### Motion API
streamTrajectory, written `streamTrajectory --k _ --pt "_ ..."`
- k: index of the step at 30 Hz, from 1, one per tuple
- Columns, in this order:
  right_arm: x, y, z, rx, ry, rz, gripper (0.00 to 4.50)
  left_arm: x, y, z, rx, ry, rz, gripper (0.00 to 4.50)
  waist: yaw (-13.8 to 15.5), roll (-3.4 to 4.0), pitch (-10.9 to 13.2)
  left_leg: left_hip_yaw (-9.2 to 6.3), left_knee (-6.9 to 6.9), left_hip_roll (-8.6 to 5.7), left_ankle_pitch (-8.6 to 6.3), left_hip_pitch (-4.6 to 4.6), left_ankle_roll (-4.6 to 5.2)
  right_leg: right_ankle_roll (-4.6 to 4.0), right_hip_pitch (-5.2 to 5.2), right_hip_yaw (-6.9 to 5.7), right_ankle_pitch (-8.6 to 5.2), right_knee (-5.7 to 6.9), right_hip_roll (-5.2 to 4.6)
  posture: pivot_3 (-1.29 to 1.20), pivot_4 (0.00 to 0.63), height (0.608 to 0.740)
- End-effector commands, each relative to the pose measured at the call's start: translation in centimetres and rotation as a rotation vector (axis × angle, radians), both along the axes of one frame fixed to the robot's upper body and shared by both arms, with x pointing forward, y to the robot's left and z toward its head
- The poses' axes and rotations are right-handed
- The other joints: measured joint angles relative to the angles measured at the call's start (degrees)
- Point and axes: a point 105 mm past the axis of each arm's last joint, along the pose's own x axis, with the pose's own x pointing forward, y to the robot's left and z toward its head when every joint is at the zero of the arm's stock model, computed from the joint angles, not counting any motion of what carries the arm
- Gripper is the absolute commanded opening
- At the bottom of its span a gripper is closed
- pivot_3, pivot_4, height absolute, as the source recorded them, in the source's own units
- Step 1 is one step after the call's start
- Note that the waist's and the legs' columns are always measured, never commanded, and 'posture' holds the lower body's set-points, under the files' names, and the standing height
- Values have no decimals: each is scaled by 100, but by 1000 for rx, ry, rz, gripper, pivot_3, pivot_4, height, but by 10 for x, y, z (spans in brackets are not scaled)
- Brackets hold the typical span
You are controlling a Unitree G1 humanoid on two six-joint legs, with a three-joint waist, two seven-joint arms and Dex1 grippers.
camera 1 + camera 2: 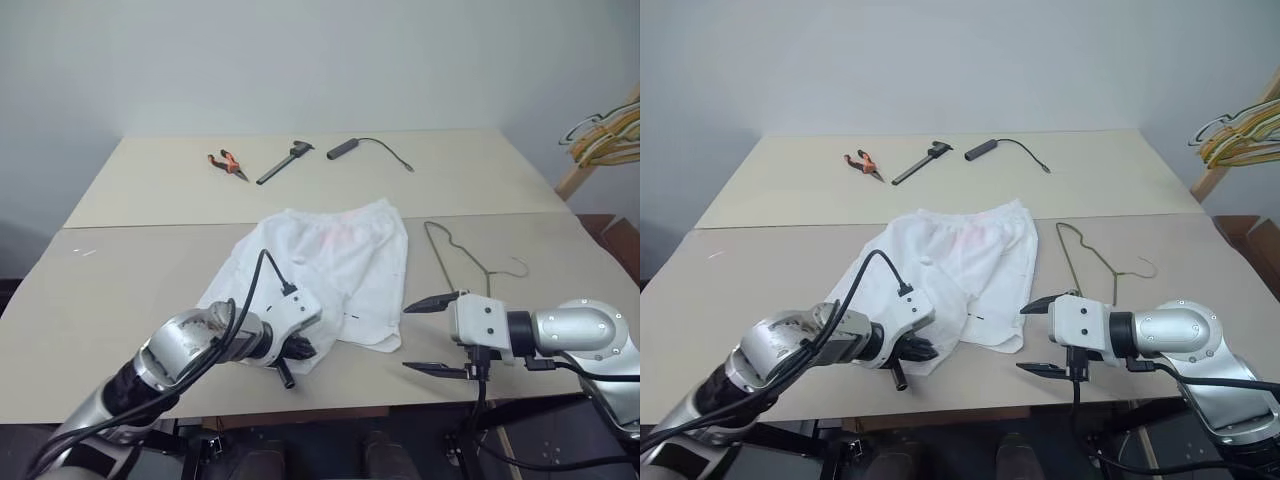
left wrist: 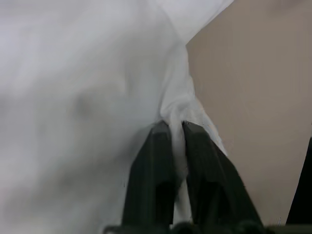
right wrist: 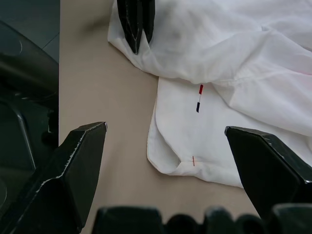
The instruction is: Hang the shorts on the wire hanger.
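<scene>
From the head views, the left hand sits at the near corner of the shorts, its two black fingers pressed together on a fold of the white cloth close to the front edge of the bench. Just beyond that hand the shorts spread away flat and rumpled, the gathered waistband at the far end with a faint pink stain below it. The right hand hovers over bare bench just beside the shorts' near hem, its fingers wide apart and holding nothing. Beyond the right hand lies the wire hanger, thin and grey, flat on the bench, beside the shorts' edge without touching them; open bench lies all around it. Far past both hands, near the back edge, lie orange-handled pliers, a dark tool and a black cabled device. Off the bench, beyond the right hand, a bunch of yellowish hangers hangs on a wooden stand.

In the left wrist view, the fingers are clamped on a pinched ridge of white cloth, with bare bench alongside.

In the right wrist view, the open fingers frame the shorts' hem corner, which bears a small red-and-dark mark; the left hand grips the cloth's edge ahead, next to the bench's front edge.
</scene>
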Motion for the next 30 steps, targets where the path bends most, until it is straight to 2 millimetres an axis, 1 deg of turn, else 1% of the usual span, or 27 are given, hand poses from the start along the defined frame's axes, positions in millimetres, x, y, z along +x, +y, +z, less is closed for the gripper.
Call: streamTrajectory --k 1,4,5,7,9,12,13,14,15,17,18,19,21,22,24,26,28,29,30 --pt "3 -3 11 0 -54 8 4500 4 24 0 79 -42 -20 103 -25 0 0 1 0 0 0 0 0 0 -1 0 0 0 0 -74 70 740" --pt "4 -4 11 0 -56 8 4500 16 53 9 112 -102 -15 103 -25 0 1 0 -1 1 0 1 0 -3 -4 0 -1 5 1 -61 73 740" --pt "5 -5 10 0 -57 9 4500 23 71 12 158 -159 -20 103 -26 1 1 0 -2 1 0 1 0 -3 -4 0 -2 7 2 -61 73 740" --pt "7 -5 9 1 -59 10 4500 31 97 16 232 -226 -36 103 -15 1 1 2 -3 1 0 2 0 -5 -5 0 -2 6 2 -43 74 740" --pt "8 -4 8 4 -63 10 4500 44 131 20 319 -285 23 103 12 1 1 2 -3 1 0 0 0 -5 -6 0 -2 4 1 -32 74 740" --pt "10 -3 7 12 -68 11 4500 64 196 34 478 -360 174 103 44 1 3 3 -2 1 0 -1 0 -4 -6 -1 -2 3 1 -17 73 740" --pt "10 -3 7 13 -68 12 4500 67 210 38 509 -378 204 103 60 1 3 3 -2 1 0 -2 1 -3 -7 -1 -2 3 1 -15 73 740" --pt "10 -3 7 13 -68 13 4500 70 219 41 530 -392 220 103 80 0 3 3 -2 1 -1 -3 1 -3 -8 -1 -3 4 1 -9 71 740" --pt "10 -3 7 13 -68 17 4500 75 234 48 570 -425 254 103 94 0 3 3 -3 1 -1 -5 1 -3 -10 -3 -3 4 1 -6 71 740" --pt "11 -3 7 13 -68 23 4500 82 248 57 596 -478 298 103 141 -2 4 6 -1 1 -1 -7 3 1 -11 -2 -5 3 1 -2 71 740" --pt "11 -3 7 13 -69 26 4500 84 247 60 587 -492 286 103 158 -3 4 6 0 1 -1 -9 2 1 -12 -3 -5 2 1 5 70 740" --pt "12 -3 7 12 -70 29 4500 83 241 61 564 -494 262 103 166 -3 4 7 0 1 -2 -10 3 2 -12 -2 -5 2 1 6 71 740" --pt "14 -2 8 12 -72 35 4500 77 224 57 515 -476 184 501 185 -3 4 8 0 1 -2 -11 3 5 -12 -2 -6 2 -2 8 71 740" --pt "15 -2 8 12 -73 37 4500 74 219 55 502 -465 157 714 194 -2 4 9 0 1 -2 -14 4 6 -13 -2 -7 1 -4 8 71 740" --pt "16 -1 9 11 -75 41 4500 65 208 52 466 -445 91 1287 192 -3 4 11 -1 0 -3 -15 5 8 -16 -2 -8 2 -6 7 72 740" --pt "18 0 10 11 -88 48 4500 56 196 54 423 -439 23 1967 179 -3 4 10 -2 1 -3 -20 5 8 -23 -2 -9 4 -6 9 74 740" --pt "22 5 9 9 -119 56 4500 50 188 63 379 -460 -29 2541 158 -4 5 11 -1 1 -3 -26 5 8 -31 -1 -9 6 -6 9 74 740" --pt "24 7 8 3 -139 57 4500 47 185 68 350 -469 -51 2935 158 -4 5 12 -1 2 -3 -29 5 7 -37 -1 -9 11 -5 9 74 740" --pt "30 10 6 -13 -172 56 4500 43 180 74 312 -467 -81 3236 148 -4 6 12 0 2 -3 -29 5 7 -39 -1 -9 15 -5 9 74 740"
